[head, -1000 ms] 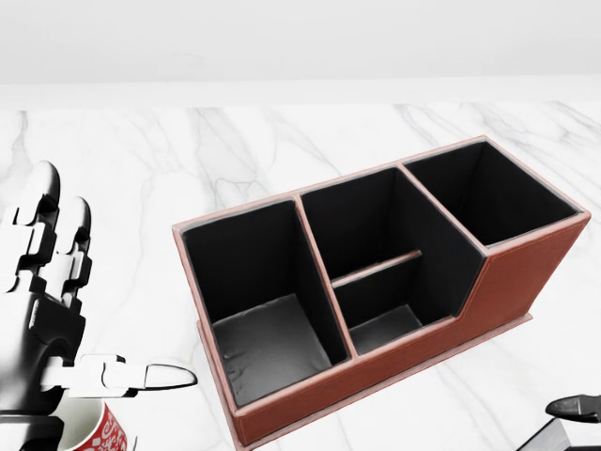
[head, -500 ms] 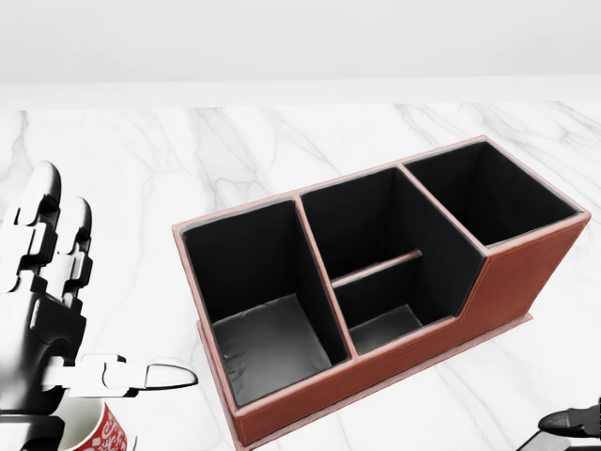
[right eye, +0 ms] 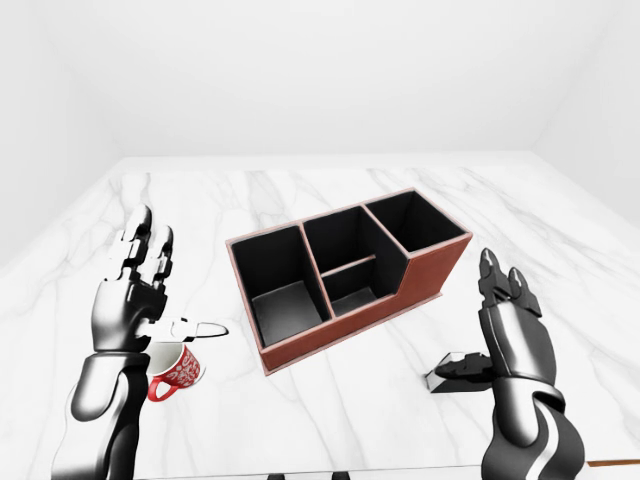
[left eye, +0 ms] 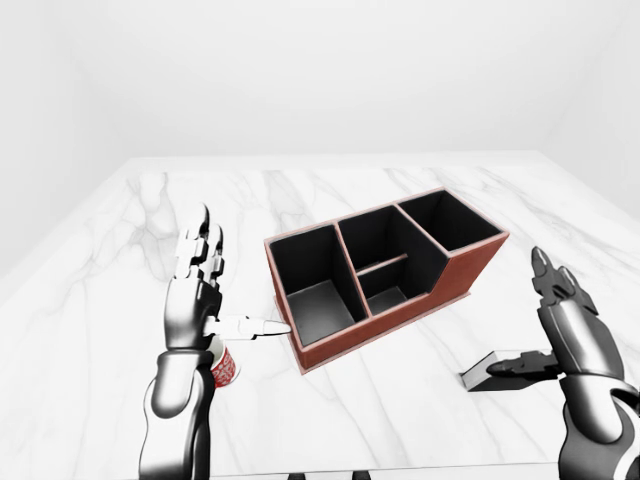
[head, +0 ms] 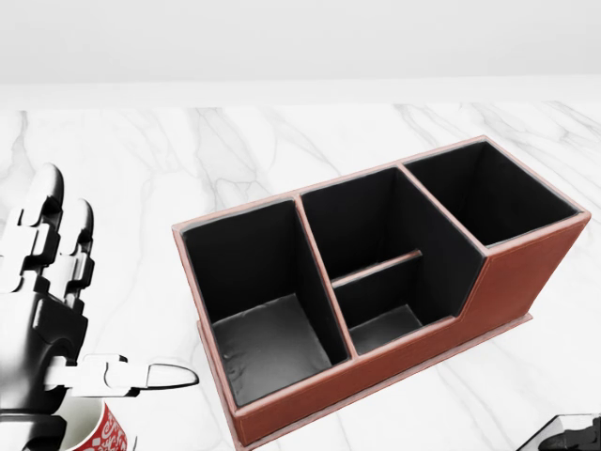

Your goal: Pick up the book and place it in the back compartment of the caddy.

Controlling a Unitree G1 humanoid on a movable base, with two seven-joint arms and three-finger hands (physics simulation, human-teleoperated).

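The red-brown caddy (left eye: 385, 275) with black insides stands slantwise in the middle of the white marble table (left eye: 400, 180). It has a large compartment at the left, a middle one split by a low divider, and a tall one at the right. The black book (left eye: 487, 373) stands upright on the table to the lower right of the caddy. My right hand (right eye: 470, 320) is open, fingers upright, with its thumb reaching over the book's top. My left hand (left eye: 242, 285) is open to the left of the caddy, with its thumb pointing at the caddy's wall.
A red mug with a white pattern (right eye: 178, 368) stands just under my left hand. The table's near edge (left eye: 400, 468) runs along the bottom of the left-eye view. White walls surround the table.
In the head view my right thumb has sunk toward the bottom right corner, almost out of the picture. The left hand and the caddy have hardly moved.
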